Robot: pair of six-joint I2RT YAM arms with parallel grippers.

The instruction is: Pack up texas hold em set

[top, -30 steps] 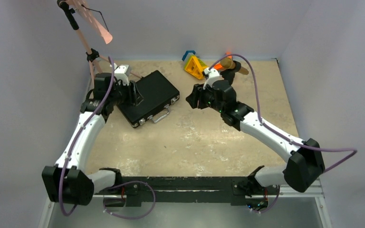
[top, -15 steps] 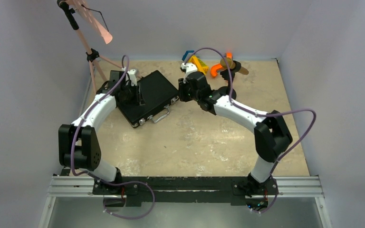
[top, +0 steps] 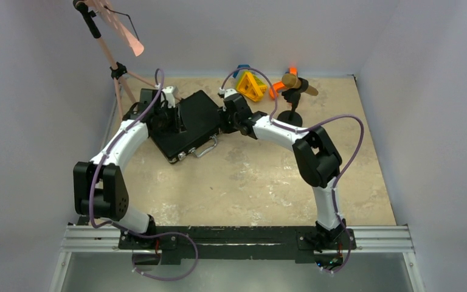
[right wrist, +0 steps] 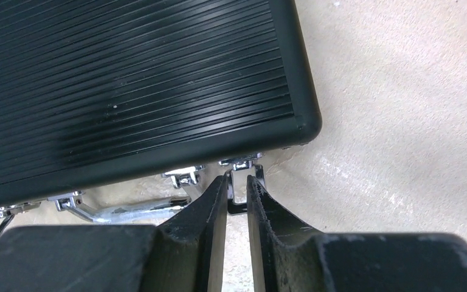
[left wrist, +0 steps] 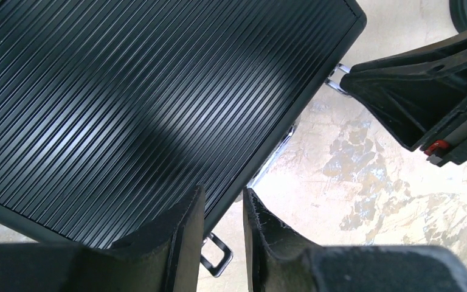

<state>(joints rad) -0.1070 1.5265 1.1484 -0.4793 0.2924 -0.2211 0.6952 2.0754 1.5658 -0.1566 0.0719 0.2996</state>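
Black briefcase (top: 199, 118) is lying shut and flat on the table (top: 249, 176), toward the far left. Its front edge, with the handle (top: 207, 148), is facing near-right. Both arms are reaching in on it, one from each side.

The overhead view is giving the layout only; finger states are not readable there.

The right wrist view is showing the right gripper (right wrist: 238, 185) pinching a silver latch (right wrist: 241, 164) on the front edge, near the case corner. The fingers are nearly together with the tab between them. The chrome handle is lying just to the left of it.

The left wrist view is showing the left gripper (left wrist: 224, 198) hovering over the front edge of the ribbed lid, its fingers drawn close with a narrow slot between. A wire latch loop (left wrist: 217, 258) is peeking out in that slot, but I cannot tell whether it is being gripped. This view is also catching the right gripper's black body just off the case corner.

The overhead view is showing the toy shapes (top: 249, 85) and the microphone (top: 292, 81), both standing at the far edge, apart from the case.
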